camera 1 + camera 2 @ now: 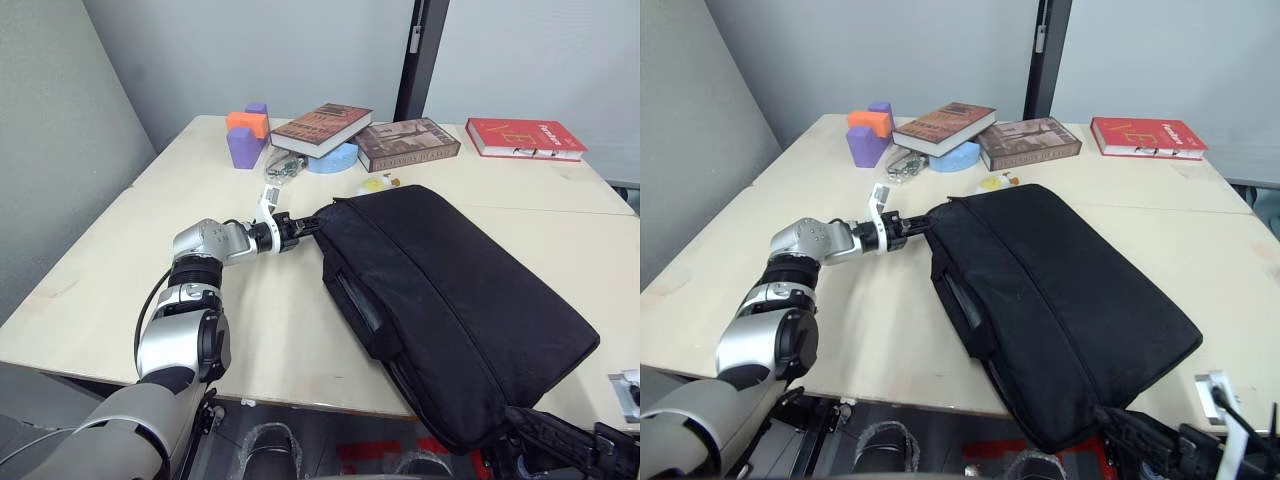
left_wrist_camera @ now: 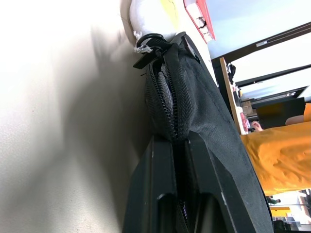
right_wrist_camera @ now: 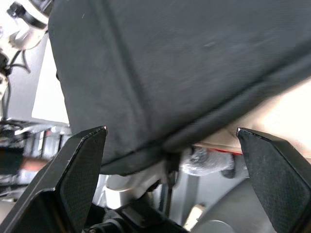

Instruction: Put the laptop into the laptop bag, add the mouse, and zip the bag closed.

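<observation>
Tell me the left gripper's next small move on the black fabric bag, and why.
Probably draw along the zipper edge: the left gripper is pinched on the corner of the large black fabric laptop bag, where the zipper still looks open.

The pale wooden table (image 1: 300,330) is lit evenly and softly from above in the head views, with only faint shadows cast beside the large black fabric laptop bag (image 1: 450,300). In the left wrist view the tabletop toward 9 o'clock is washed out by glare, and the windows at 2 o'clock are overexposed. In the right wrist view the bag's fabric is slightly blurred, and the background around 6 o'clock is out of focus.
</observation>
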`<state>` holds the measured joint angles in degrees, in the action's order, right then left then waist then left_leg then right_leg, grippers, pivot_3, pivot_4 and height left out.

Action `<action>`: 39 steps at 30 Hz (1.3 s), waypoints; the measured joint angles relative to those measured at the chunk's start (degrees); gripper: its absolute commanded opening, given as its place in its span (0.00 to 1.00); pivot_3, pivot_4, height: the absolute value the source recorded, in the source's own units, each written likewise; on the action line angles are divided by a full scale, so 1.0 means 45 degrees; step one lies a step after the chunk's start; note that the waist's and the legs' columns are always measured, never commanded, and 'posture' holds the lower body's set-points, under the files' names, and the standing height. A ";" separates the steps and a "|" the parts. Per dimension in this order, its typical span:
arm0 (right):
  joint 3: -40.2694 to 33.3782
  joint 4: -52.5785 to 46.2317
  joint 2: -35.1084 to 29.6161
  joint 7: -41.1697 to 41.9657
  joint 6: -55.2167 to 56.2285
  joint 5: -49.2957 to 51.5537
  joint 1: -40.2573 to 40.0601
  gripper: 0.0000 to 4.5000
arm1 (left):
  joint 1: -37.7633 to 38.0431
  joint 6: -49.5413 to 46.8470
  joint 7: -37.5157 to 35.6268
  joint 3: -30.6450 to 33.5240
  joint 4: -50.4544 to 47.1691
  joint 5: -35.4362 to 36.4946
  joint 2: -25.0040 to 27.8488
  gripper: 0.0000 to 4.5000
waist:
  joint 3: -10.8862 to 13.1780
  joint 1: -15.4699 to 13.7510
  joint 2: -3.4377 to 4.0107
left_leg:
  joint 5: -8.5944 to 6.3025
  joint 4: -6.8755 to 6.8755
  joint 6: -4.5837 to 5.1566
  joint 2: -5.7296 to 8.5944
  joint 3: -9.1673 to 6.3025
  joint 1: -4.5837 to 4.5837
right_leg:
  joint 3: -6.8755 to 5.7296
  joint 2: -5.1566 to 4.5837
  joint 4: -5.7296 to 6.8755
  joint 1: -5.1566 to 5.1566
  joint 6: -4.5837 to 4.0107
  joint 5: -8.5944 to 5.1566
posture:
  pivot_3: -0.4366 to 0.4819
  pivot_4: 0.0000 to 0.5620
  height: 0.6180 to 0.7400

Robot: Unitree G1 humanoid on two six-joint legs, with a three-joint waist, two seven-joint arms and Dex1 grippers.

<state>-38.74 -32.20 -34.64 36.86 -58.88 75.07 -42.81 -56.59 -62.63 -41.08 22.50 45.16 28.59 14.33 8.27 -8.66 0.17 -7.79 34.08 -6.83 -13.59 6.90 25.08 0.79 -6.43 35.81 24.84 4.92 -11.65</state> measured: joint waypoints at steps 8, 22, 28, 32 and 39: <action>0.0380 0.0600 -0.0113 -0.0319 0.0271 -0.0081 0.1082 0.44 | 0.0656 -0.0522 0.0398 -0.0046 -0.1385 0.0473 -0.0050 0.00 | -0.0001 0.0001 0.0001 | 0.0001 0.0000 0.0002 0.0007 -0.0002 0.0001 | 0.0001 -0.0004 0.0003 0.0001 0.0001 0.0001 | 0.48 0.27 0.87; 0.1607 0.2151 -0.2553 -0.0539 -0.0143 -0.1080 0.5337 0.04 | 0.3069 -0.2426 0.1373 -0.0009 -0.6111 0.1233 0.0946 0.00 | -0.0004 0.0243 0.0008 | 0.0026 0.0048 0.0037 0.0002 0.0015 -0.0005 | 0.0035 0.0005 0.0070 0.0016 0.0003 0.0003 | 0.48 0.27 0.87; 0.3388 0.3264 -0.3587 -0.1092 -0.0572 -0.2216 0.9049 0.04 | 0.4494 -0.4888 0.2689 0.1730 -0.9314 0.1868 0.0751 0.00 | -0.0002 0.0373 0.0012 | 0.0046 0.0082 0.0068 0.0003 0.0014 -0.0004 | 0.0038 0.0004 0.0100 0.0017 0.0000 0.0004 | 0.48 0.27 0.87; 0.4895 0.4355 -0.3808 -0.1041 -0.0639 -0.3538 1.1247 0.04 | 0.5891 -0.5942 0.3910 0.3605 -1.1450 0.3155 -0.0131 0.00 | -0.0002 0.0400 0.0011 | 0.0081 0.0083 0.0126 0.0005 0.0014 0.0007 | 0.0037 0.0004 0.0088 0.0019 -0.0003 0.0005 | 0.48 0.27 0.87; 0.6632 0.6113 -0.3873 -0.0757 -0.1127 -0.5250 1.3930 0.04 | 0.8249 -0.6241 0.7207 0.6191 -1.4372 0.5770 -0.3160 0.00 | -0.0001 0.0411 -0.0001 | 0.0076 0.0139 0.0144 0.0000 0.0010 0.0006 | 0.0041 0.0007 0.0103 0.0003 -0.0020 0.0015 | 0.48 0.27 0.87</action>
<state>-8.89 -4.69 -52.07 33.46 -63.95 51.44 19.87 -19.47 -90.71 -8.65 50.36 -19.51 54.55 0.11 8.27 -6.81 0.16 -7.45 34.71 -6.18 -13.59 6.94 25.10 0.98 -6.40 36.27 24.85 4.84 -11.58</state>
